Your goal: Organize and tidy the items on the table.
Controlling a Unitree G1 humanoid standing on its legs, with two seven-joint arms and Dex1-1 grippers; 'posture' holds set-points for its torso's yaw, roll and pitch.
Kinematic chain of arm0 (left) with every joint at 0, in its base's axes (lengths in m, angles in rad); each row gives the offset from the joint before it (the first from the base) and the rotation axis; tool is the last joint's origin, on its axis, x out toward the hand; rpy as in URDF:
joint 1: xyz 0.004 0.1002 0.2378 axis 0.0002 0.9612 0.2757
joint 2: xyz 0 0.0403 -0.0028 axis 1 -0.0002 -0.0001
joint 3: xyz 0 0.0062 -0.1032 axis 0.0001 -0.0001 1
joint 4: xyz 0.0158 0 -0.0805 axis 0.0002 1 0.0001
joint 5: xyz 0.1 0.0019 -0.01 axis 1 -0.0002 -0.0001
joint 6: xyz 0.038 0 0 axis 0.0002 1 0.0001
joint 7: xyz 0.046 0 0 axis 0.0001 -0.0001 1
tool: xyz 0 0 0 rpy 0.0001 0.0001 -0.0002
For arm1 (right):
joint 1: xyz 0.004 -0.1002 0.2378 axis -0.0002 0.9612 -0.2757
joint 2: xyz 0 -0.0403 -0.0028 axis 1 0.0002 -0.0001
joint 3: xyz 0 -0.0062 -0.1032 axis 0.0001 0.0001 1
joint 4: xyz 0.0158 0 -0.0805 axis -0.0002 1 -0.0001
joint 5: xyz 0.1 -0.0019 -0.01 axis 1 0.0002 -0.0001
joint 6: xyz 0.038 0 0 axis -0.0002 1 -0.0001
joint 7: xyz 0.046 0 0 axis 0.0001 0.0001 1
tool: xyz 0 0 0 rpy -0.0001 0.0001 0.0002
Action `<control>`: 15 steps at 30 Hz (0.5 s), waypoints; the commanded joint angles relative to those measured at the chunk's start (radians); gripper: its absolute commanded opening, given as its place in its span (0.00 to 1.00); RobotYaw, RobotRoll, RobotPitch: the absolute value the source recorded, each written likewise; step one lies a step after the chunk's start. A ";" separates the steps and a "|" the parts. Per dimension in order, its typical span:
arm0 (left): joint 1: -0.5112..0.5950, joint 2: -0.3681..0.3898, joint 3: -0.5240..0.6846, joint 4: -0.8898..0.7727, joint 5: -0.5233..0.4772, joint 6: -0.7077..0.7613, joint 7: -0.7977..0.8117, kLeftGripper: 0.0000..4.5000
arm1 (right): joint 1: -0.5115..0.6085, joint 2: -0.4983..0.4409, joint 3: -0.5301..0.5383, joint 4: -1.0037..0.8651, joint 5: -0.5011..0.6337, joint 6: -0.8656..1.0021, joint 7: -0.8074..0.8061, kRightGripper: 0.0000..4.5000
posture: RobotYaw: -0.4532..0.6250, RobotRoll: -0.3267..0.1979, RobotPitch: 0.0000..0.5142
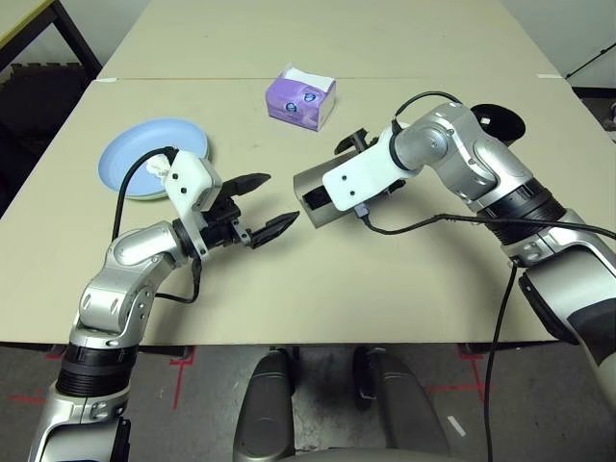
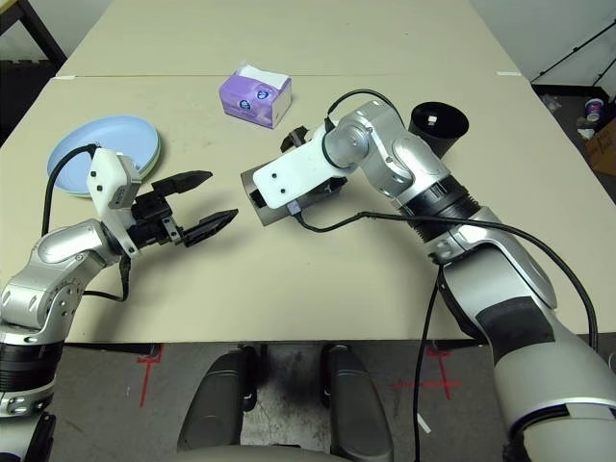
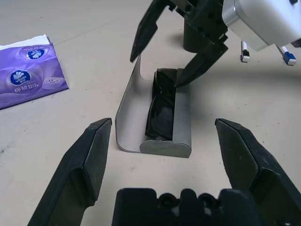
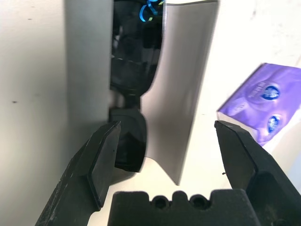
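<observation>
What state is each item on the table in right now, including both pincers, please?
Glasses case: open, lid standing up.
Sunglasses: folded, lying inside the case.
Left pincer: open, holding nothing.
Right pincer: open, fingers astride the case lid.
Tissue box: tissue sticking out of the top.
Plates: stacked, blue on top.
Black cup: upright.

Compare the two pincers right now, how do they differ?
The left pincer hangs over bare table, short of the glasses case; the right pincer is at the case, its fingers straddling the raised lid. The left points toward the case from the plate side, the right from the cup side. Both are open and hold nothing.
</observation>
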 commanded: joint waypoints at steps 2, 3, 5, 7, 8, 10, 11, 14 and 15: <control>-0.003 -0.003 -0.013 0.023 0.012 -0.015 -0.014 1.00 | -0.034 -0.007 -0.023 -0.016 0.024 0.006 0.007 0.99 | 0.47 0.62 0.31; -0.004 -0.004 -0.014 0.026 0.012 -0.017 -0.015 1.00 | -0.039 -0.010 -0.026 -0.019 0.029 0.009 0.012 0.99 | 0.47 0.62 0.31; -0.009 -0.006 -0.016 0.034 0.015 -0.021 -0.016 1.00 | -0.047 -0.021 -0.042 -0.029 0.049 0.028 0.025 0.99 | 0.47 0.62 0.31; -0.011 -0.008 -0.016 0.046 0.019 -0.030 -0.018 1.00 | -0.042 -0.031 -0.083 -0.058 0.100 0.100 0.062 0.99 | 0.46 0.62 0.30; -0.011 -0.008 -0.016 0.052 0.021 -0.035 -0.020 1.00 | -0.036 -0.036 -0.101 -0.075 0.122 0.135 0.076 0.99 | 0.46 0.62 0.30; -0.009 -0.011 -0.018 0.061 0.027 -0.044 -0.023 1.00 | -0.017 -0.045 -0.138 -0.108 0.162 0.209 0.099 0.99 | 0.46 0.62 0.30; -0.008 -0.011 -0.018 0.064 0.029 -0.048 -0.024 1.00 | -0.003 -0.048 -0.156 -0.128 0.184 0.245 0.107 0.99 | 0.46 0.62 0.30; -0.004 -0.013 -0.018 0.073 0.033 -0.056 -0.028 1.00 | 0.055 -0.061 -0.210 -0.190 0.257 0.339 0.124 0.99 | 0.46 0.62 0.30; -0.003 -0.012 -0.018 0.076 0.034 -0.059 -0.030 1.00 | 0.069 -0.066 -0.219 -0.207 0.272 0.365 0.125 0.99 | 0.45 0.62 0.29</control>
